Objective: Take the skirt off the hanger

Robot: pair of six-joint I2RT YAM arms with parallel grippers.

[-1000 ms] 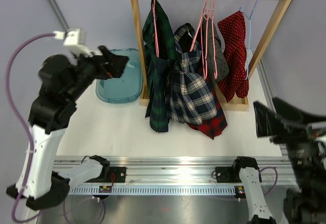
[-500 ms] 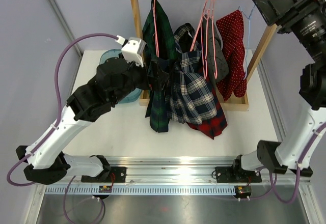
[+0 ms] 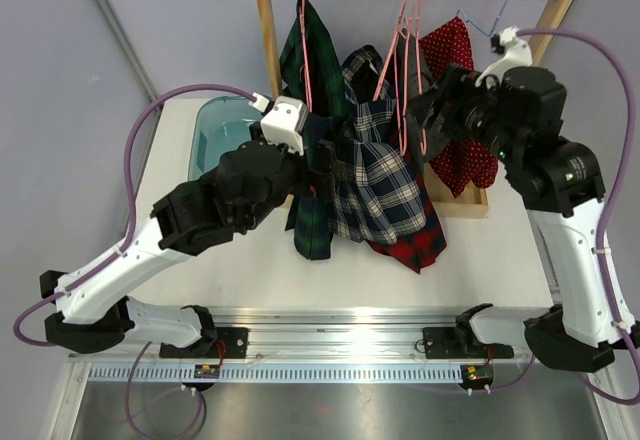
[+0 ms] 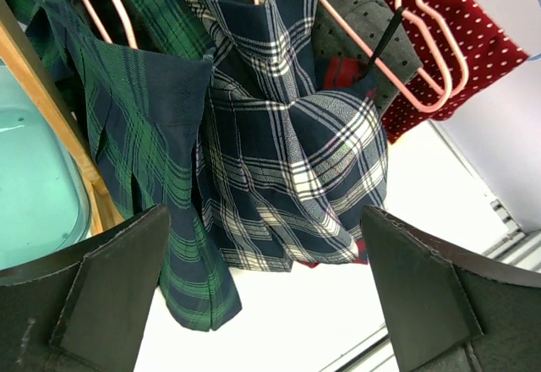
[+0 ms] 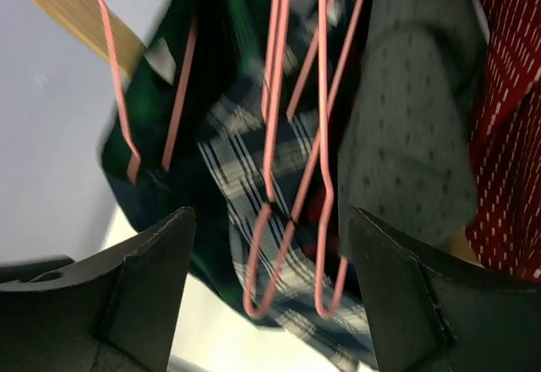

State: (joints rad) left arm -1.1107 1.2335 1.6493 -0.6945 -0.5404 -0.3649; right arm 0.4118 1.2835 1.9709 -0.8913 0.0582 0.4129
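Wooden rack point(image 3: 268, 90) stands at the far side of the tabletop point(image 3: 230, 260), teal bin point(image 3: 215, 145) just to its left.

On the rail, left to right: green tartan skirt point(image 3: 310, 170) on a pink hanger point(image 3: 303, 40); navy plaid skirt point(image 3: 380, 185) with a red plaid piece point(image 3: 415, 245) showing under its hem; a grey dotted garment point(image 3: 418, 80) among a pair of pink hangers point(image 3: 408, 50); a red dotted garment point(image 3: 462, 155) on a blue hanger point(image 3: 492, 22). Every garment is hanging on the rack and none has been taken off. I cannot tell which skirt is the intended one.

My left arm point(image 3: 200, 215) reaches up from the near left. Left jaws are spread wide and hold nothing. They sit close in front of the green tartan and navy plaid skirts, and in the left wrist view both skirts lie beyond the fingertips point(image 4: 101, 296), not between them. I cannot tell from above whether there is contact with the cloth.

My right arm point(image 3: 550, 160) is raised at the right end of the rack, head level with the grey and red dotted garments. Right jaws are parted, nothing gripped. The right wrist view is blurred; the pink hangers and the grey garment lie ahead of the fingers
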